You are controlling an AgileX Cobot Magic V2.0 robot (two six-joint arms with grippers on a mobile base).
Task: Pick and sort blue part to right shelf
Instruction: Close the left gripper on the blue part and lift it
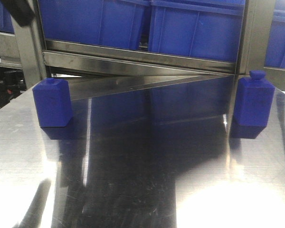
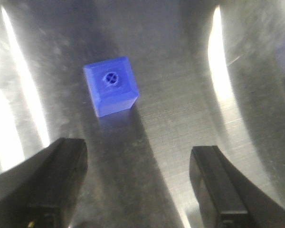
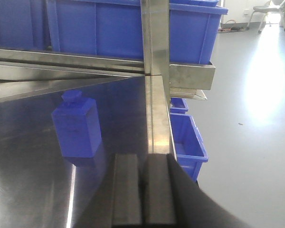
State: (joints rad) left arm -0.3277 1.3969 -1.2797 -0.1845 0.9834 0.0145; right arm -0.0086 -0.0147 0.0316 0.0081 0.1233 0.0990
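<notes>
- Squarely upright on the counter point(image 2: 180, 109) stands a blue part point(image 2: 110, 85), ahead of the left fingers point(image 2: 61, 171), which are spread apart and empty.
- A second blue part point(image 3: 77, 126) stands near the counter's right edge; the right fingers point(image 3: 128, 190) are pressed together, empty.
- Blue bins point(image 1: 194, 28) sit on the shelf point(image 1: 133, 59) behind.

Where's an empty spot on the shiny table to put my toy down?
Bare: the table between the left blue part and the right blue part, and all the front. Taken: only the spots where the two blue parts stand.
</notes>
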